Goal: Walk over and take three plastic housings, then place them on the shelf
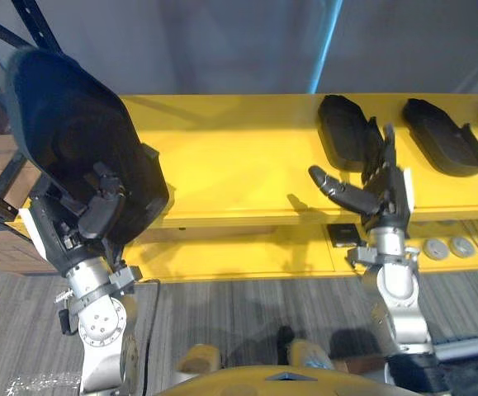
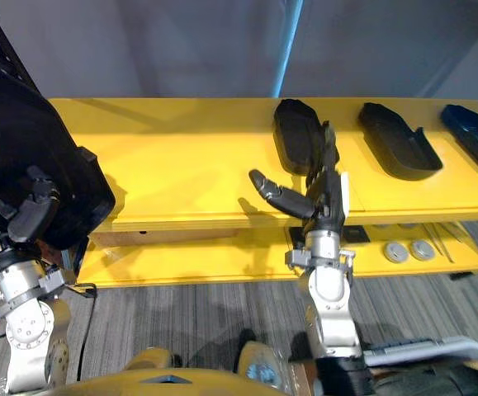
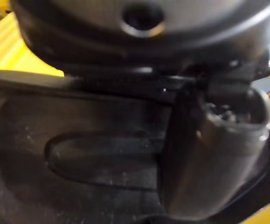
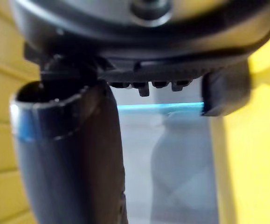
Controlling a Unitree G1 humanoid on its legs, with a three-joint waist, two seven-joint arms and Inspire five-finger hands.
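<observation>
Left hand [image 1: 98, 210] grips a big black housing [image 1: 69, 132] with curled fingers, over the left end of the shelf [image 1: 222, 157]. Right hand [image 1: 385, 194] is spread, fingers straight, just beside a second housing [image 1: 342, 132] lying on the shelf; a third housing [image 1: 441, 136] lies further right.

I seem to be in a workshop or small factory. A long yellow shelf [image 1: 239, 157] carries black plastic housings [image 1: 441, 136] in a row. Round metal discs [image 1: 434, 248] lie on its lower ledge, and dark steel racking [image 1: 37, 23] stands at its left end.
</observation>
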